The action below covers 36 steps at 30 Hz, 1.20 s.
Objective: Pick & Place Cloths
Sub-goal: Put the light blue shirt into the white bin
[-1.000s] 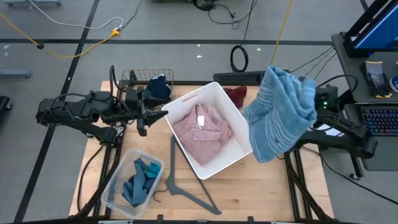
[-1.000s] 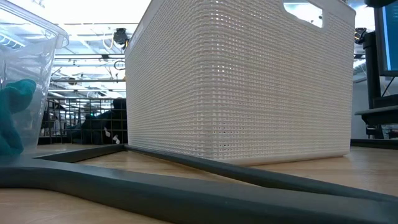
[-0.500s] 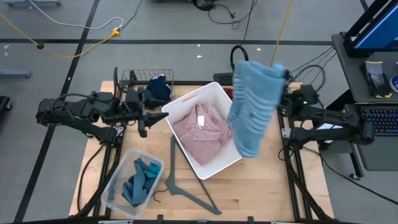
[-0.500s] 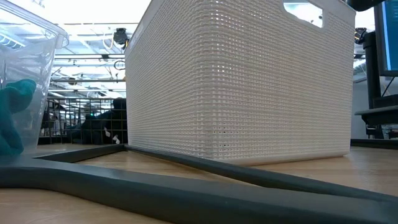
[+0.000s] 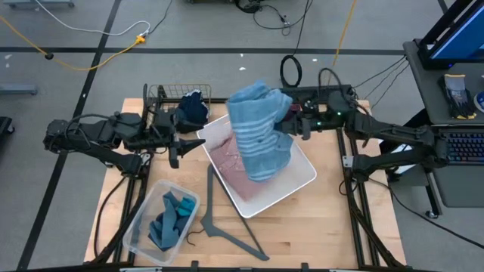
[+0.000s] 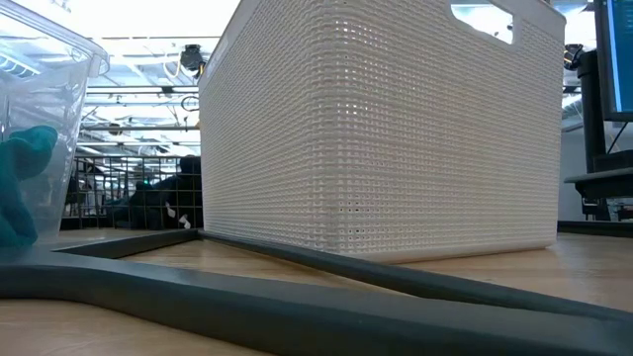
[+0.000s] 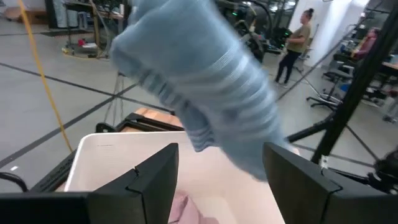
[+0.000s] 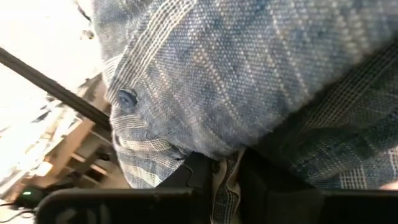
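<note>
A light-blue striped shirt hangs over the white basket, with my right gripper shut on it from the table's right. The left wrist view shows the same shirt above the basket. A pink shirt lies in the basket, half covered. My left gripper waits open beside the basket's left corner, with the fingers empty. A navy cloth lies in the wire basket at the far edge. Teal cloths lie in a clear bin. My right gripper pinches a bunched fold of the light-blue shirt between its two fingers; several layers gather there. The fingers come in level from the table's right. The shirt hangs below and beyond them, slack, over the basket; I cannot tell whether its lower end touches the pink shirt.
A grey hanger lies on the wood in front of the basket, between it and the clear bin. The low view shows the basket's woven wall and the hanger close up. People stand in the room beyond.
My right gripper has swung from beyond the basket's right side toward the table's left and far edge, rolling its wrist. The light-blue shirt has travelled with it, from hanging right of the basket to hanging over the basket and the pink shirt.
</note>
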Motion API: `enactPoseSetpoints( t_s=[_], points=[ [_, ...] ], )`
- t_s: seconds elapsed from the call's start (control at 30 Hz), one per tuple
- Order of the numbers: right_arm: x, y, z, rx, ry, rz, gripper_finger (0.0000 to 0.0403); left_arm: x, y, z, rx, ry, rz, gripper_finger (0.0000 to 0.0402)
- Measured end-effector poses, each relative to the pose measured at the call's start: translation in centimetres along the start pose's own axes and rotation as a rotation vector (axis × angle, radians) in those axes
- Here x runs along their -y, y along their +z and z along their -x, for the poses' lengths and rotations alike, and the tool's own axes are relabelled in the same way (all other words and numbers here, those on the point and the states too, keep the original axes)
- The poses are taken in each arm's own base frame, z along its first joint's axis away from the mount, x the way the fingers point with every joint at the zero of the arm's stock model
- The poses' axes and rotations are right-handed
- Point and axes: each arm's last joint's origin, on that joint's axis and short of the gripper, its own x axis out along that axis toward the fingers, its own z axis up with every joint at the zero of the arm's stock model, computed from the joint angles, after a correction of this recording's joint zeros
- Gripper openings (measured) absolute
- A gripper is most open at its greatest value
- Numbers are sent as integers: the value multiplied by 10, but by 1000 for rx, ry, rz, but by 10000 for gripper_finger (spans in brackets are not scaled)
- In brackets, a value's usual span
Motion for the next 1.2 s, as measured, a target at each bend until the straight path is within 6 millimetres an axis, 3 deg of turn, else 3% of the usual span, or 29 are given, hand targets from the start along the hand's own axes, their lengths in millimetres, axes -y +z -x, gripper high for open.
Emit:
enactPoseSetpoints(
  t_s=[0.27, 0.47, 0.83, 1.2],
  points=[
    [17, -12, -25, -122, -108, -109, 33, 1, 0, 0, -6, -28, -7, 237],
    [37, -30, -36, -191, -294, -231, 33, 1, 0, 0, -7, -32, -8, 237],
    [47, -52, -57, -281, -343, -323, 33, 1, 0, 0, -7, -33, -10, 237],
    [71, -72, -73, -365, -467, -349, 34, 1, 0, 0, -5, -33, -5, 237]
  ],
)
